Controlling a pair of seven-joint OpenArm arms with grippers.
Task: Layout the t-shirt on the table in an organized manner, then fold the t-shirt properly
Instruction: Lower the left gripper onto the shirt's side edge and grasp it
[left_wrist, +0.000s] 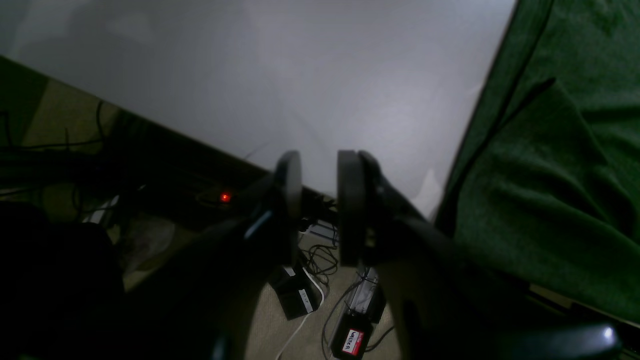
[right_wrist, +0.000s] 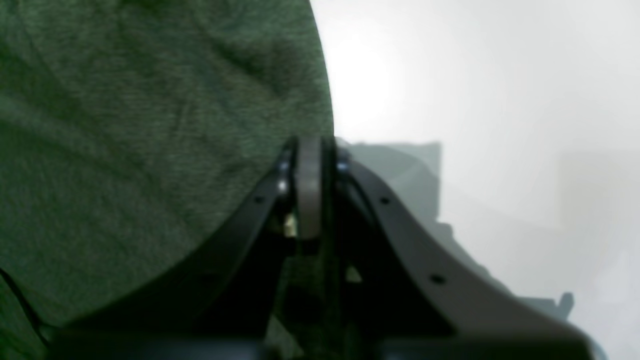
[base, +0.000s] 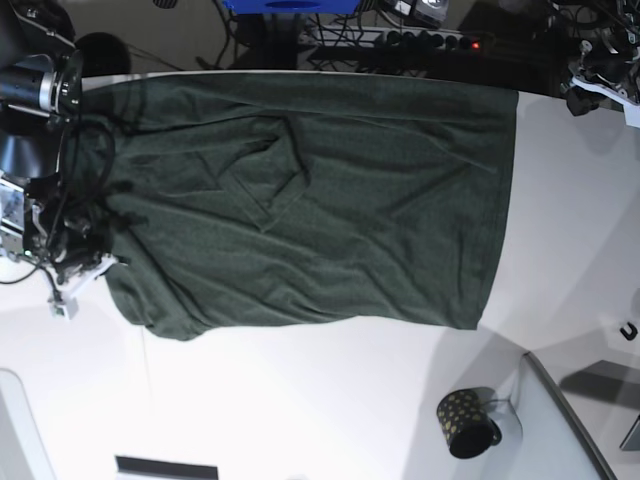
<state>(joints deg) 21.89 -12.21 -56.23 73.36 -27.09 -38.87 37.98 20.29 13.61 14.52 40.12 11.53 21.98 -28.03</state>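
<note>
On the table (base: 330, 390), empty-looking mug (base: 466, 422)

Beyond the work surface, at twelve o'clock in the base view, the room falls dark, with a blue plastic object (base: 288, 6) and a black power strip bearing a small red light (base: 420, 40) among tangled black cables. The left wrist view shows a beige floor (left_wrist: 272, 325) at six o'clock, strewn with black adapter boxes (left_wrist: 295, 295), one carrying a red-and-white label (left_wrist: 352, 342), and a white cord (left_wrist: 300, 325).
</note>
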